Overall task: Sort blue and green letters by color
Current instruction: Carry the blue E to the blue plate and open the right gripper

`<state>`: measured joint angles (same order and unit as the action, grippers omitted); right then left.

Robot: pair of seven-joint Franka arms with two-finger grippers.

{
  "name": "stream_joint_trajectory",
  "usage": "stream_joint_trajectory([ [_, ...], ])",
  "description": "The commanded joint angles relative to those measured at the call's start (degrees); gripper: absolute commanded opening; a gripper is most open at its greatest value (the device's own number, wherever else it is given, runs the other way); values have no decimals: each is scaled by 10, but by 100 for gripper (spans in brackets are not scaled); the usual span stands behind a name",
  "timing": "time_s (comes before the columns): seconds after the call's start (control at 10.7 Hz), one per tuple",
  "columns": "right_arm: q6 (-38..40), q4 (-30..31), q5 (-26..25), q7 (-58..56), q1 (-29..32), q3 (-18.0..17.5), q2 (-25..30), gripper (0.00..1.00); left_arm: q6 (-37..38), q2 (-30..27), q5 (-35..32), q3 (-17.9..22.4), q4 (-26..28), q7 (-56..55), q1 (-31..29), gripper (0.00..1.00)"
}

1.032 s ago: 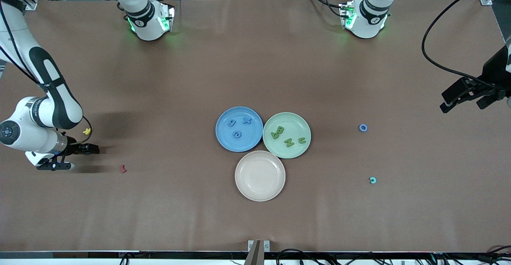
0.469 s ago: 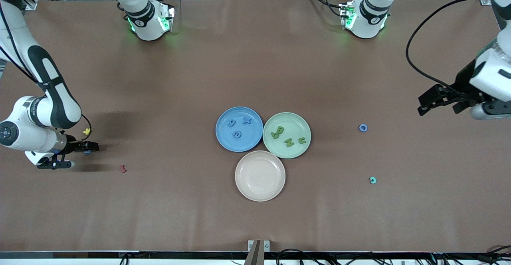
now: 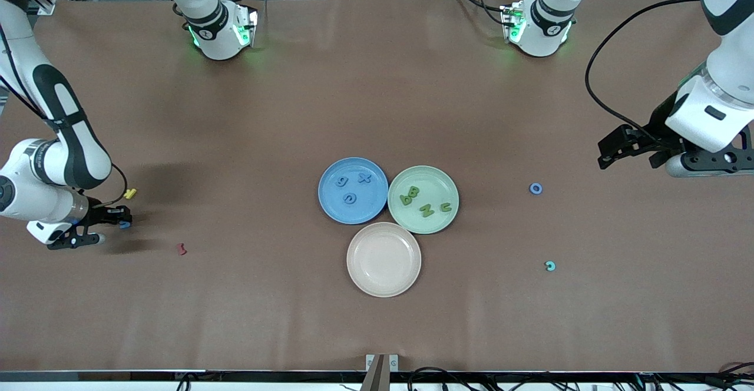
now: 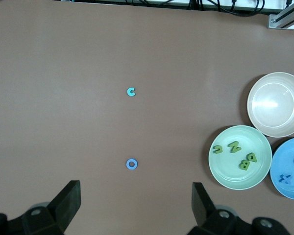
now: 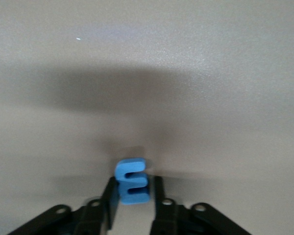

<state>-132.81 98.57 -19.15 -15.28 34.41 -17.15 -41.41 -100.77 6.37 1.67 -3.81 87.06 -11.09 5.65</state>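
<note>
The left gripper (image 4: 134, 208) hangs over the brown table (image 4: 63, 58) with its two dark fingers (image 4: 68, 198) spread wide, and a small blue ring (image 4: 132, 164) lies on the table well below them. A small teal C (image 4: 131, 91) lies on the table well apart from that ring. The green plate (image 4: 224, 169) holds four olive green letters (image 4: 248, 160), a u, an N, a B and one more, and touching the green plate are a cream plate (image 4: 276, 104) and a blue plate (image 4: 280, 178) with blue letters (image 4: 285, 179) in it
</note>
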Motion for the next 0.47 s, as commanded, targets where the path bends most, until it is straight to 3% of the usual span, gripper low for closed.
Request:
stream_joint_trajectory([
  [0.0, 2, 10, -3, -6, 7, -12, 6, 0, 28, -13, 4, -2, 16, 14, -9, 100],
  [0.19, 4, 7, -1, 2, 0, -27, 6, 0, 44, -15, 3, -1, 15, 14, -15, 100],
  [0.38, 11, -4, -1, 67, -13, -65, 10, 0, 55, -15, 3, -1, 15, 14, -17, 100],
])
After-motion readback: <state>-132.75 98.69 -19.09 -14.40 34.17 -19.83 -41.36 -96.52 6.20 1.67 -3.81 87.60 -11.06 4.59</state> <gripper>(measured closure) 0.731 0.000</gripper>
